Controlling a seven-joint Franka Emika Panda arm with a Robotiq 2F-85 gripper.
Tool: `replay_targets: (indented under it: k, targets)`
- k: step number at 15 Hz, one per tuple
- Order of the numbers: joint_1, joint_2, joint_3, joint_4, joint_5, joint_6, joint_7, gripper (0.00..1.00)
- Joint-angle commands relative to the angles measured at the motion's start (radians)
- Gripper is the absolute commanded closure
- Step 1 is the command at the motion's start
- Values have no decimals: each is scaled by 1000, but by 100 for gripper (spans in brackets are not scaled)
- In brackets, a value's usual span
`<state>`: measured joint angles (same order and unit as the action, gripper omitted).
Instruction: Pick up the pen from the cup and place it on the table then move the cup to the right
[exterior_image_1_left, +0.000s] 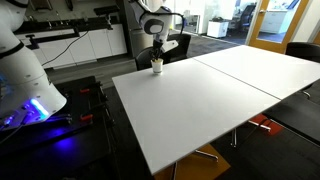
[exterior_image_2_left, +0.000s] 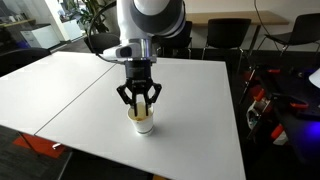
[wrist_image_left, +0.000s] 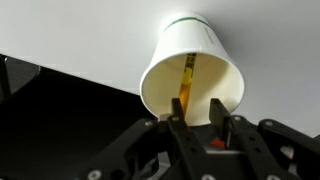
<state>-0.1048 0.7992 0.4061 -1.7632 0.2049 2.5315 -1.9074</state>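
1 cup (exterior_image_2_left: 142, 122) stands on the table (exterior_image_2_left: 190, 100) near an edge, with 1 pen (wrist_image_left: 186, 82) leaning inside it. 1 gripper (exterior_image_2_left: 139, 100) reaches just inside the rim, its fingers apart and gripping nothing. The wrist view looks down into the cup; both exterior views show its outside.

My Franka arm (exterior_image_2_left: 150, 25) wears a glossy white shell over fat, rounded joints, the nearest capped by a pale grey disc with a darker rim. It ends in a black wrist block and my Robotiq gripper (exterior_image_2_left: 140, 100), all matte black linkages. In the wrist view its fingers (wrist_image_left: 218, 122) are flat black bars, with a small orange-red mark near their base.
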Motion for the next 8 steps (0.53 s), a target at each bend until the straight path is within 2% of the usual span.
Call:
replay_targets:
  k: [1, 8]
  targets:
    - [15, 18, -8, 43, -1, -7, -2, 65]
    - [21, 41, -9, 70, 5, 5, 13, 67]
